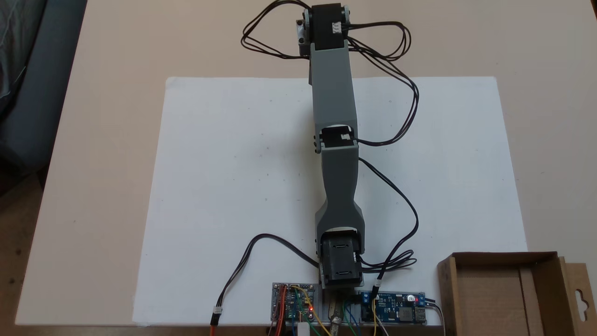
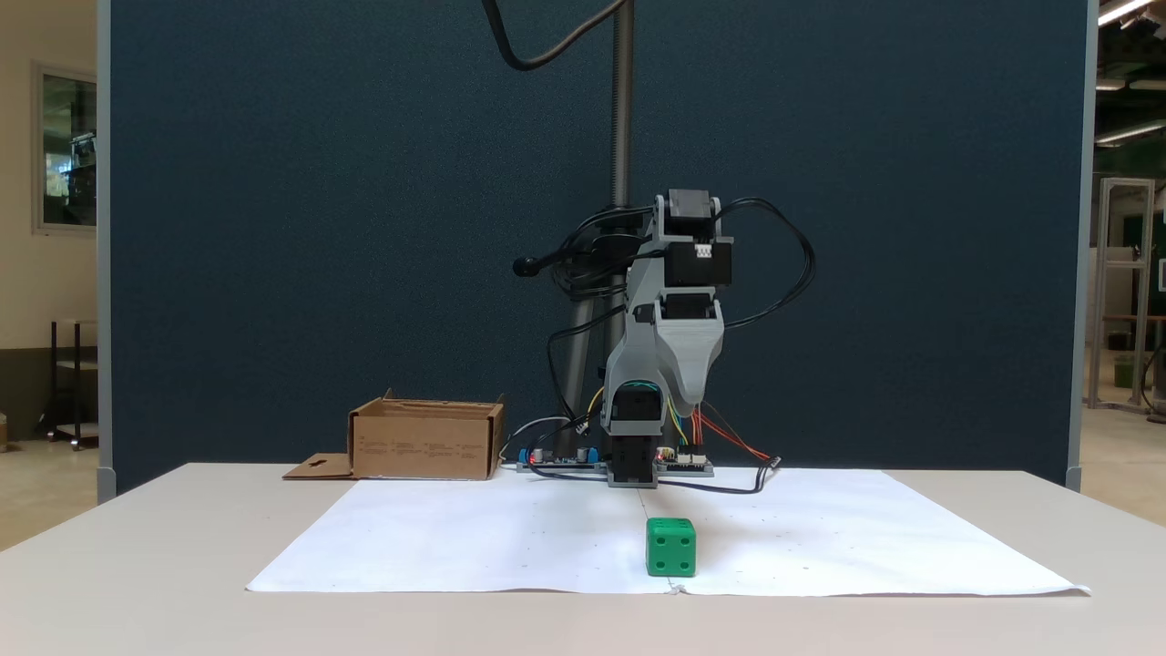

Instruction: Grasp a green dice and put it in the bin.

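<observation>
Green plastic with darker pips, the green dice [image 2: 671,547] sits on the white paper sheet [image 2: 510,538] close to that sheet's front edge in the fixed view from the front, showing a four-pip face to the camera. It stands free, with nothing touching it, well out from the arm's base. In the fixed view from above, the arm's grey links [image 1: 333,112] stretch along the sheet and cover the spot where the dice would lie.

The arm [image 2: 669,364] rises from its base at the far edge of the sheet in the front view, reaching out forward over the sheet, with black cables looping off both sides. The fingers are hidden behind the arm's own body in both fixed views, so I cannot tell whether they are spread or closed.

Circuit boards [image 1: 294,303] with coloured wires sit beside the base. The bin [image 2: 426,439], a brown cardboard box with a slotted flap lying flat beside it, stands on the counter [image 2: 137,547] just off the sheet's far left corner in the front view; from above it sits at the lower right corner [image 1: 508,261].
</observation>
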Robot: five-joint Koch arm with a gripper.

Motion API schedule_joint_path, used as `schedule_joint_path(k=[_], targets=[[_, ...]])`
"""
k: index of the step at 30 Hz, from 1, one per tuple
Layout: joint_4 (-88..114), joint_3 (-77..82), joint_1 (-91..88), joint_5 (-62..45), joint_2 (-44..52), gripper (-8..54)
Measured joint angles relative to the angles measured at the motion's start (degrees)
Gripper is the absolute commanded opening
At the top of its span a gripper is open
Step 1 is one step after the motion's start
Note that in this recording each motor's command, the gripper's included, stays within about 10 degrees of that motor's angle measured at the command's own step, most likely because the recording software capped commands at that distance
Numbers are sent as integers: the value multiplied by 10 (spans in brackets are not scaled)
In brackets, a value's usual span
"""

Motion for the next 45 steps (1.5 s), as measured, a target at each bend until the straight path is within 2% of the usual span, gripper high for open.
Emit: schedule_joint_path(k=[45], targets=[[-16, -10, 33, 13, -92, 417]])
